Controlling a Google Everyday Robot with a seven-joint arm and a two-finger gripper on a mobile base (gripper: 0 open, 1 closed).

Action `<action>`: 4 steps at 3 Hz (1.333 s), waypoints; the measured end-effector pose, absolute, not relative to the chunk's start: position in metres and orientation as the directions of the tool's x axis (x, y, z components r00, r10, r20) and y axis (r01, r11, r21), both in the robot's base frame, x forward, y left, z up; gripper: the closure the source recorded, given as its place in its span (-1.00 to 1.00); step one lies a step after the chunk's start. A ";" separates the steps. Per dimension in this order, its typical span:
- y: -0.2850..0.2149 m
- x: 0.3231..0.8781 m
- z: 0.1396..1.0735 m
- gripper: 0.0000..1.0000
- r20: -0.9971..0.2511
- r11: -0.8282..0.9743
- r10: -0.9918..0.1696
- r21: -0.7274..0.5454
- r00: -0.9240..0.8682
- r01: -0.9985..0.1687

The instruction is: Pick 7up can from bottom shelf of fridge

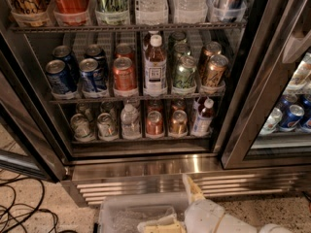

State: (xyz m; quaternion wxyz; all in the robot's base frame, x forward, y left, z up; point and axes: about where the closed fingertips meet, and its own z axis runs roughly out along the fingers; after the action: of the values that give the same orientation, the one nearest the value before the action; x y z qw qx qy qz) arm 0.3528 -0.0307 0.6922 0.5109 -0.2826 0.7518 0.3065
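Note:
The fridge (146, 166) stands open in front of me with wire racks of drinks. On the bottom shelf (141, 139) the 7up can (106, 125), pale silvery with green marks, stands second from the left, behind a clear front stop. My gripper (175, 207) is low at the frame's bottom edge, in front of the steel base grille and well below and right of the can. It is open and empty: one finger (192, 188) points up and the other (158, 224) lies lower left.
On the bottom shelf a darker can (80, 126) stands left of the 7up can, then a water bottle (130, 122), two copper cans (154, 123) and a small bottle (201, 118). A clear plastic bin (131, 212) sits on the floor. Cables (19, 212) lie at the left. A dark door frame (252, 81) stands at the right.

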 end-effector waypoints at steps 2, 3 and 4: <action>0.038 0.373 0.702 -1.00 -0.976 0.611 -0.217 -0.161 0.032 -0.775; 0.073 0.403 0.703 -1.00 -0.945 0.587 -0.261 -0.319 0.199 -0.744; 0.125 0.419 0.674 -1.00 -0.957 0.615 -0.210 -0.288 0.200 -0.734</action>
State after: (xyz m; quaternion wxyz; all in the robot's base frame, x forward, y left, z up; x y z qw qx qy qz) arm 0.4186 0.1246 0.6741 0.6676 -0.3926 0.6014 0.1961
